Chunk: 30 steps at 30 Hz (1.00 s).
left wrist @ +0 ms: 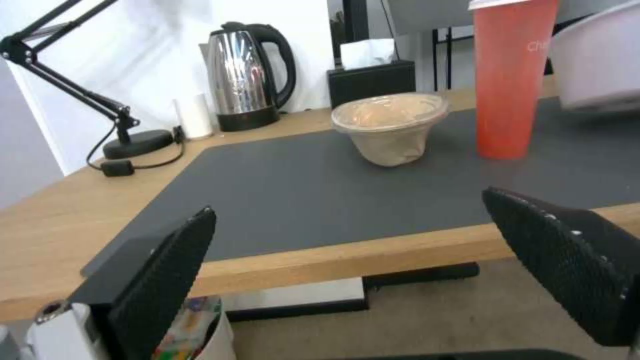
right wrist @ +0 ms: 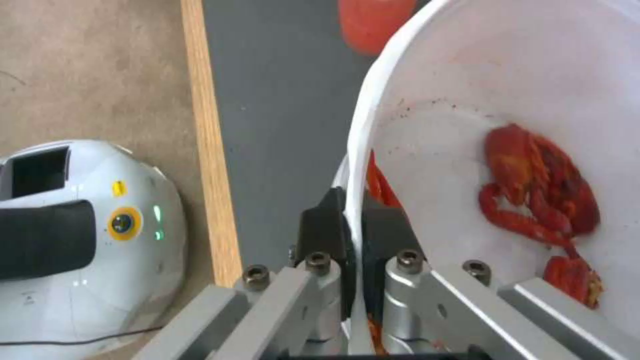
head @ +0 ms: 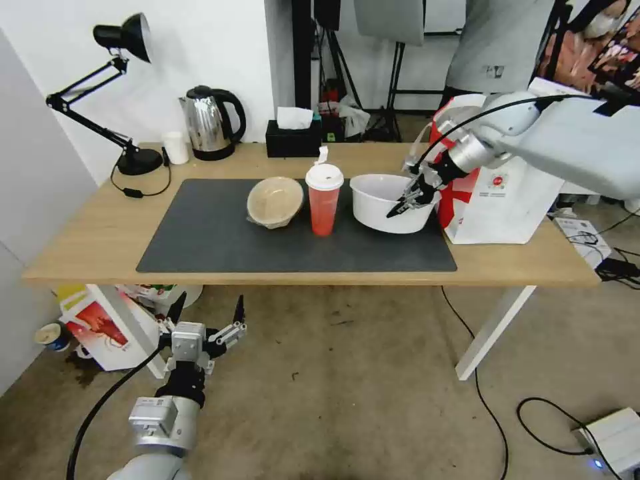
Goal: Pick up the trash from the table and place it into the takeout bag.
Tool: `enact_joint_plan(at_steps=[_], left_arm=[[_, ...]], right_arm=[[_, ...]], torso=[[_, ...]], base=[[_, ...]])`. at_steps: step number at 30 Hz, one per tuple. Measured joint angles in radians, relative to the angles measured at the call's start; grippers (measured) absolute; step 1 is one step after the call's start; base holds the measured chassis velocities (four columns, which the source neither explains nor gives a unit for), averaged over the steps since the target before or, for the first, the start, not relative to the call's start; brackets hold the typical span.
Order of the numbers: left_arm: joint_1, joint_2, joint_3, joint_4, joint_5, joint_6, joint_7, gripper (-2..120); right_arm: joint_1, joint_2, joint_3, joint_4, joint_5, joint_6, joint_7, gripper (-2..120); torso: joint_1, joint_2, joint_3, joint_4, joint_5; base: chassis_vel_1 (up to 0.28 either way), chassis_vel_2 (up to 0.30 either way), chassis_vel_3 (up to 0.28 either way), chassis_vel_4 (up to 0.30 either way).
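The right pincer (head: 408, 200) is clamped on the rim of the white bowl (head: 380, 200), one finger inside, one outside, at the bowl's right edge, right of centre in the head view. The takeout bag (head: 497, 200) stands just beside it, farther right on the bench (head: 87, 233). The left pincer (head: 208, 327) hangs spread apart at lower left, below the bench.

Right gripper (head: 408, 200) reached forward from the right, fingers (right wrist: 325, 235) pinched together. Left gripper (head: 208, 312) parked low, fingers (left wrist: 163, 280) spread wide.
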Motion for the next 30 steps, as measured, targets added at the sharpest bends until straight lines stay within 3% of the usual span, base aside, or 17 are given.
enact_joint_plan(at_steps=[12,30], left_arm=[[0.000,0.000,0.000,0.000,0.000,0.000,0.000,100],[0.000,0.000,0.000,0.000,0.000,0.000,0.000,100]], right_arm=[[0.131,0.037,-0.042,0.074,0.006,0.000,-0.002,0],[0.223,0.020,-0.049,0.125,0.062,-0.001,0.009,0]], torso=[[0.000,0.000,0.000,0.0002,-0.0002],[0.000,0.000,0.000,0.0001,-0.0002]], base=[[0.000,0.000,0.000,0.000],[0.000,0.000,0.000,0.000]])
